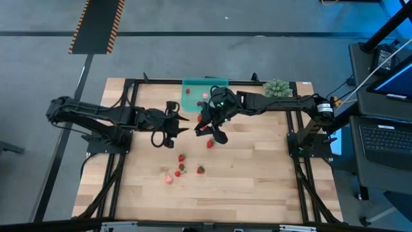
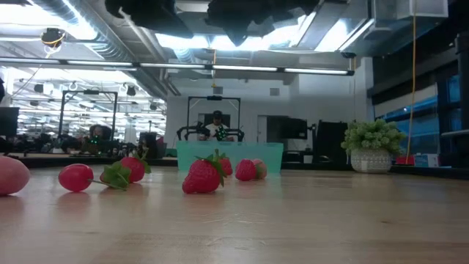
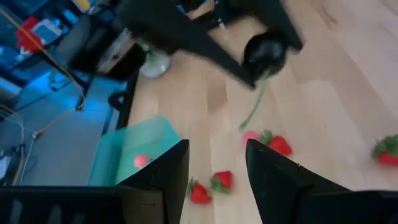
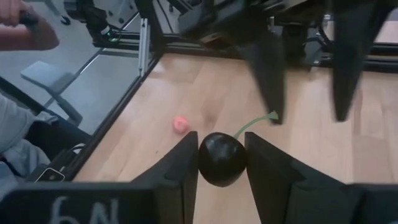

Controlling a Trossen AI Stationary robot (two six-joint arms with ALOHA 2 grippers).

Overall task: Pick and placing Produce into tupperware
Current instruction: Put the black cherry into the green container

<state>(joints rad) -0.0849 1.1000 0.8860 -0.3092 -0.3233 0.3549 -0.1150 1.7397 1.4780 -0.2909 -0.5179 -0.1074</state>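
Tabletop is pale blond wood with plank stripes. Tupperware is see-through teal. Most of the produce is red strawberries with green tops, plus a pale pink piece and one glossy black cherry with a green stem. Both claws are black.

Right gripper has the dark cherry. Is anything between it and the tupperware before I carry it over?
Nothing visible blocks the way. The right gripper holds the dark cherry above the table, close beside the tupperware. The left gripper hangs empty and open facing the right gripper, close to the cherry.
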